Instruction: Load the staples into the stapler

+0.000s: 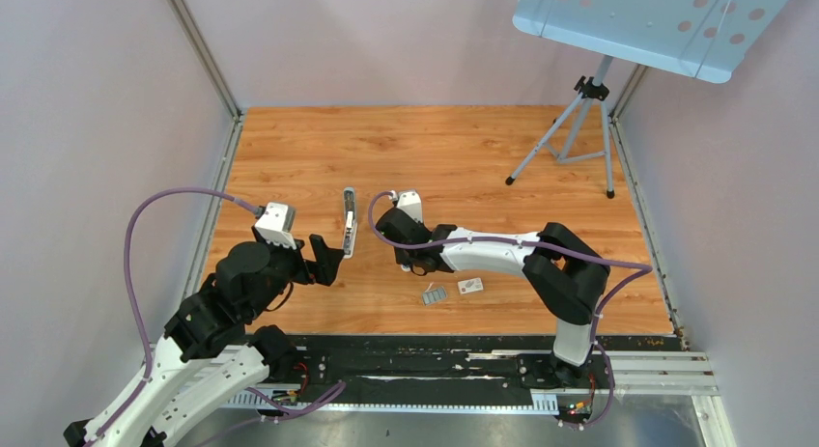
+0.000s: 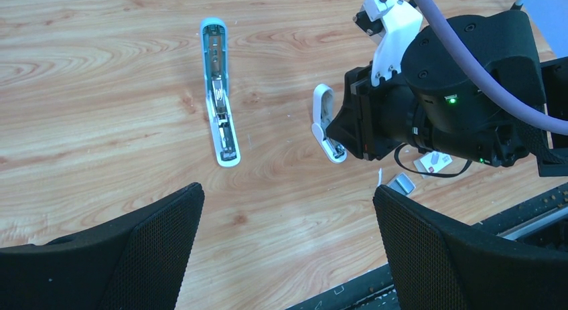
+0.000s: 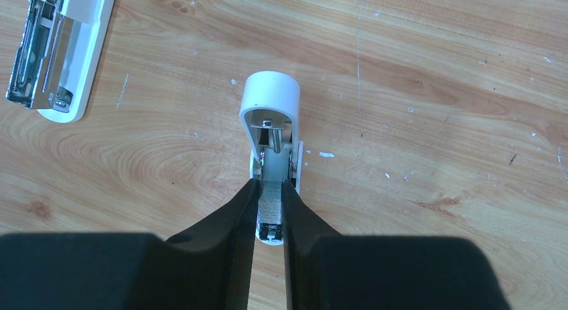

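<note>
Left hand [image 2: 288, 193]: wide open, nothing between the fingers, hovering over the wood-grain tabletop [image 1: 464, 148] at about 8 o'clock in the top view.

Staples [image 1: 435, 294]: a tiny flat grey ribbed metal block, lying loose near the 6 o'clock edge of the tabletop, just on the near side of the right forearm. Touched by neither hand. A small white box with a red mark [image 1: 470, 287] is seen at its 3 o'clock, close by but apart.

Right hand [image 3: 270, 186]: closed on a small white plastic part [image 3: 270, 102] with a rounded cap, at mid-tabletop. A ribbed grey strip [image 3: 270, 209] is seen between the fingers, running along that part. Whether the strip or the white body is what is clamped cannot be told.

Stapler [image 1: 349, 222]: slim, white-and-silver, laid flat and folded open, metal inner channel facing up, long axis 12 to 6. It is located at 9 o'clock of the right hand, between the two hands, and is touched by neither.

Far corner, 1 o'clock: a grey tripod [image 1: 579, 128] carrying a pale blue perforated panel [image 1: 647, 17].
</note>
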